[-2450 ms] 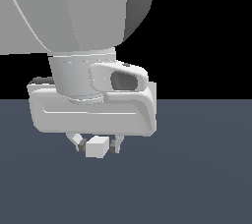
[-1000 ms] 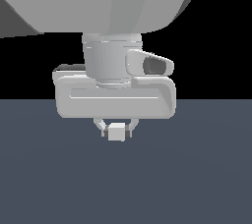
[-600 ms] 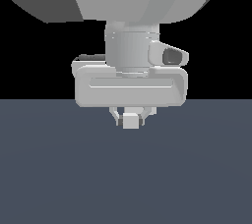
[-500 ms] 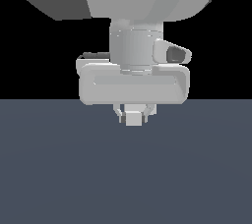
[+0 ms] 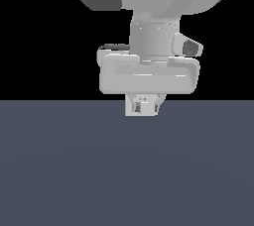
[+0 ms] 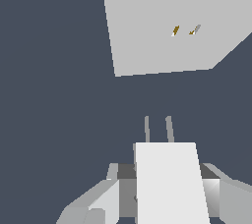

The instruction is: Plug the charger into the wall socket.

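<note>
End effector pinching small white box-shaped charger, prongs forward. Approach step: next, line prongs with holes in large white square wall socket, upper right of wrist view.

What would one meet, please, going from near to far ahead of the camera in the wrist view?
hand gripping the charger → the charger's two prongs → a gap of dark floor → the wall socket with its two holes.

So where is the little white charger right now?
The charger sits between the gripper fingers in the wrist view, its two prongs aimed at the wall socket but not touching it yet.
</note>
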